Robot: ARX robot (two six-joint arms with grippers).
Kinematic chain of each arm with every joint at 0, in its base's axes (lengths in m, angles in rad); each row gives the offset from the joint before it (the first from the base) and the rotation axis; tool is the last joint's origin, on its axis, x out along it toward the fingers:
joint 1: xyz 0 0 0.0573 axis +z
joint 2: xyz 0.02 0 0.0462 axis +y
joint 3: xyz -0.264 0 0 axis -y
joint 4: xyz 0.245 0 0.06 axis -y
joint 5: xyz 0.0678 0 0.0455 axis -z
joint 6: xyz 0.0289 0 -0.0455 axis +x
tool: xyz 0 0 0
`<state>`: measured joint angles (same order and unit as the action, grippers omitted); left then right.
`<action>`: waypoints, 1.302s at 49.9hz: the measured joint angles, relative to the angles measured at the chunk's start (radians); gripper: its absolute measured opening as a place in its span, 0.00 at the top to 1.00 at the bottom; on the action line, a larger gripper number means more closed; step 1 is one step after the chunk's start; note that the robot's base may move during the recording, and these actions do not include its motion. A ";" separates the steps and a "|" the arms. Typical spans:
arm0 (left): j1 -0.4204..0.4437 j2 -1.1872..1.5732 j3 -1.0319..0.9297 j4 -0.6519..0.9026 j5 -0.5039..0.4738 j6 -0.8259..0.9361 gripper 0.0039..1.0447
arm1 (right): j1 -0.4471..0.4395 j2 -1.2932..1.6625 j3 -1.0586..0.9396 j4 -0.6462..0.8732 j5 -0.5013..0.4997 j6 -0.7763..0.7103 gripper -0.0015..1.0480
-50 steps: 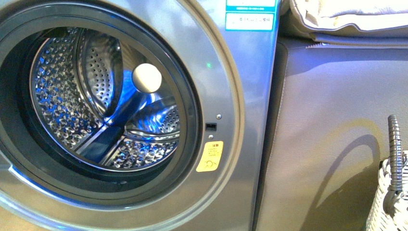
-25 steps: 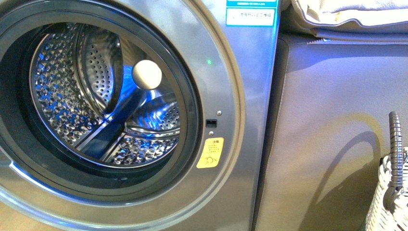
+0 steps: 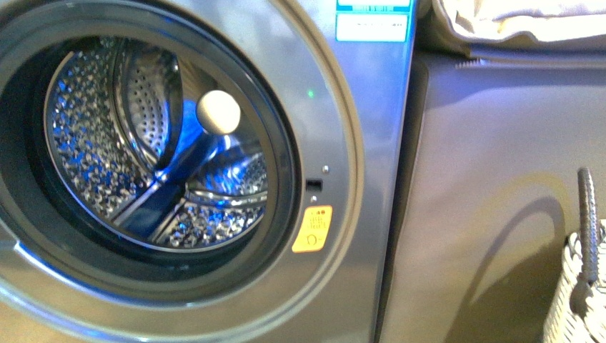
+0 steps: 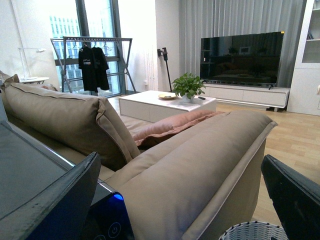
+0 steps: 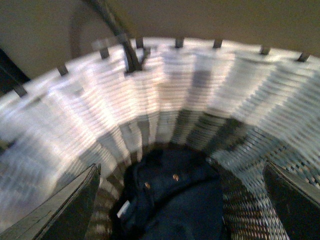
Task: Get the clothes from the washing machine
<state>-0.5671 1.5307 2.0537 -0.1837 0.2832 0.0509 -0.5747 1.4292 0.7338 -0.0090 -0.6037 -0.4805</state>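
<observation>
Directly below my right gripper [image 5: 180, 210], fingers apart and empty, the clothes [image 5: 172, 200] lie at the bottom of the woven basket [image 5: 165, 85]. Beyond it, the washing machine [image 3: 357, 179] drum shows nothing; I should confirm that. My left gripper [image 4: 180, 200] is also spread.

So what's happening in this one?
A laundry run, near its end. The washing machine stands open and its drum shows no clothes, only a pale ball. The dark garment already lies at the bottom of the white woven basket, with the right gripper open above it. The left gripper is open too, holding nothing, facing a sofa.
</observation>
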 joint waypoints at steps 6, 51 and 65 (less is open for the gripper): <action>0.000 0.000 0.000 0.000 0.000 0.000 0.06 | -0.006 -0.148 0.006 0.057 -0.066 0.163 0.07; -0.015 0.100 0.288 -0.406 -0.444 -0.056 0.06 | 0.541 -1.096 -0.451 0.063 0.591 0.484 0.91; 0.097 -0.005 0.235 -0.377 -0.623 -0.032 0.06 | 0.571 -1.175 -0.568 0.089 0.600 0.481 0.98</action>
<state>-0.4698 1.5257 2.2887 -0.5610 -0.3401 0.0185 -0.0040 0.2543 0.1658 0.0799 -0.0040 0.0006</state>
